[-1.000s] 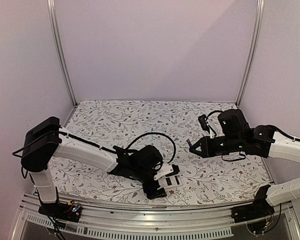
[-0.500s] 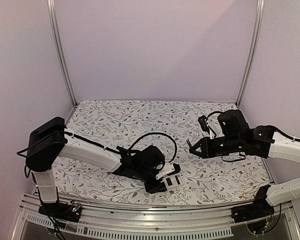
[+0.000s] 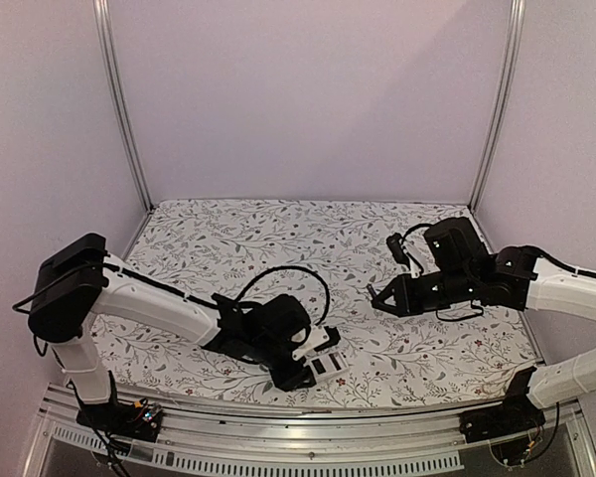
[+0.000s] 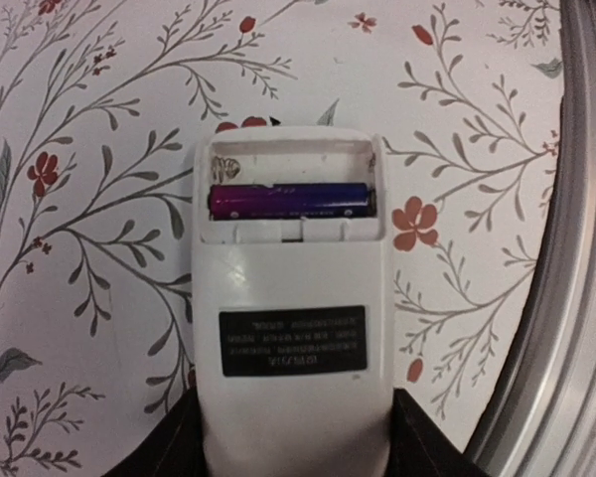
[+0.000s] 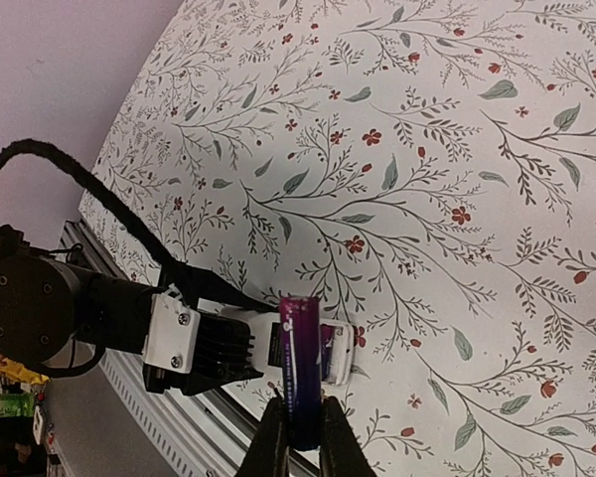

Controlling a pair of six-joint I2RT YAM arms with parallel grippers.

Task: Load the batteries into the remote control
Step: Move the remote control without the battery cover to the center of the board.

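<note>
Near the front edge of the tabletop [image 3: 238, 238], just inside the metal rail [image 4: 566, 298], the remote control [image 4: 290, 298] lies back-up with its battery compartment uncovered. The left claw [image 4: 293, 457] is clamped across its lower end, with a dark finger against each long side. The seated battery [image 4: 290, 200] fills the bay nearer the label, and the empty bay [image 4: 288, 159] beyond it shows bare white plastic. Well apart to the right and raised off the tabletop, the right claw [image 5: 303, 422] is closed on the loose battery [image 5: 301, 348]. It pinches the lower end, so most of the cylinder stands clear of the fingertips.

The remote looks like a light, stiff plastic shell with smooth sides. Gripping it across its narrow width at the label end seems sound, since that leaves both bays open. The loose battery is rigid, round and slick, so it will likely pivot or roll in a two-point pinch. The free end can lead into the bay, though pushing on it may lever the battery askew.

The left wrist view best shows which bay is filled, and it shows nothing of the right arm. The right wrist view shows how the loose battery sits between the fingers, with the remote beyond it. From the top view the gap between the two arms is plain, but the batteries are only small dark bars there.
</note>
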